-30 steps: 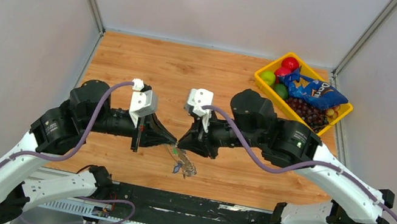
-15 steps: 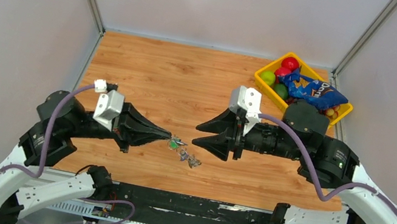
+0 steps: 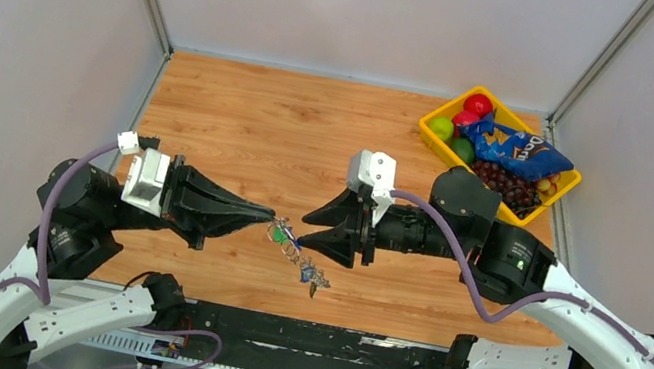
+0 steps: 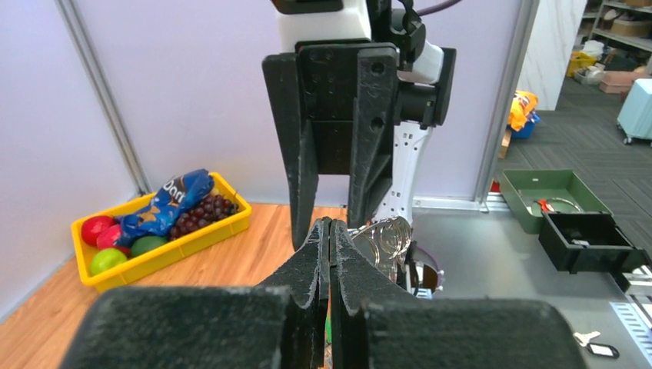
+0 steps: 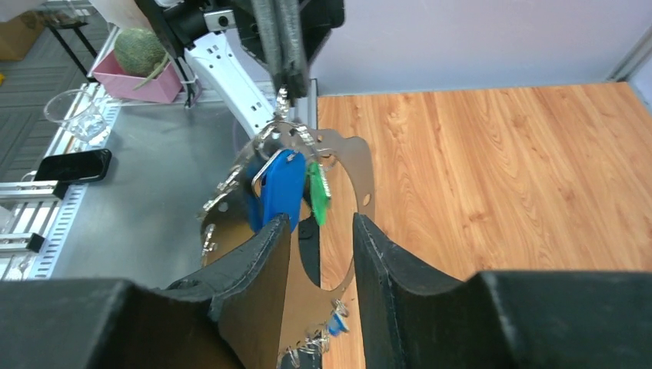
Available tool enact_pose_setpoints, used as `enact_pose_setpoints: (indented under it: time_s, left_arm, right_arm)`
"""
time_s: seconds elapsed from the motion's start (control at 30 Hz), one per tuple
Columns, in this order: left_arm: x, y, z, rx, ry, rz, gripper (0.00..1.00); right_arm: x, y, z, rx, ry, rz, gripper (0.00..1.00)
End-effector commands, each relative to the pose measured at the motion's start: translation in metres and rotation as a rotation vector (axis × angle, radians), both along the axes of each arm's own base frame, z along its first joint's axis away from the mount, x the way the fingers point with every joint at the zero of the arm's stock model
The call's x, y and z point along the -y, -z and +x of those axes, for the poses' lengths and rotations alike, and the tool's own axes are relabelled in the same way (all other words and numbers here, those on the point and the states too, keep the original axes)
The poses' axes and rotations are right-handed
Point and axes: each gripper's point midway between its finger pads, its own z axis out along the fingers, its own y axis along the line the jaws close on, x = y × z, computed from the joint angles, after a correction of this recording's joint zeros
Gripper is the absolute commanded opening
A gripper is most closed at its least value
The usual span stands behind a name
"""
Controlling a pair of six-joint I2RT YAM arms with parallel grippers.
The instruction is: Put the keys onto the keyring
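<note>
- Bright, even overhead light; we note only soft, faint shadows on the tabletop [image 3: 314,121].
- In both wrist views the near fingers [image 4: 304,269] look soft and out of focus; the keys [image 5: 283,188] are sharper.
- Straight lines lean outward toward the top view's edges; we read that as wide-angle distortion.

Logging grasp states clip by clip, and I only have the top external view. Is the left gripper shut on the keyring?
Observer: Yes. The left wrist view shows the left gripper with fingers pressed together, the keyring showing past their tips.
Operator: And the right one?
Observer: The right gripper is open; the right wrist view shows a gap between its fingers.
Operator: Keys on the ring?
Observer: A blue-capped key and a green-capped key hang side by side from it.
</note>
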Motion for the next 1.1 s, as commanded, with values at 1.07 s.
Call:
enact_pose_setpoints:
  time_s: [1.07]
  left_arm:
    - [0.012, 0.023, 0.038, -0.046, -0.138, 0.046, 0.00]
  right_arm:
    - [0.006, -0.008, 0.036, 0.074, 0.215, 0.057, 0.42]
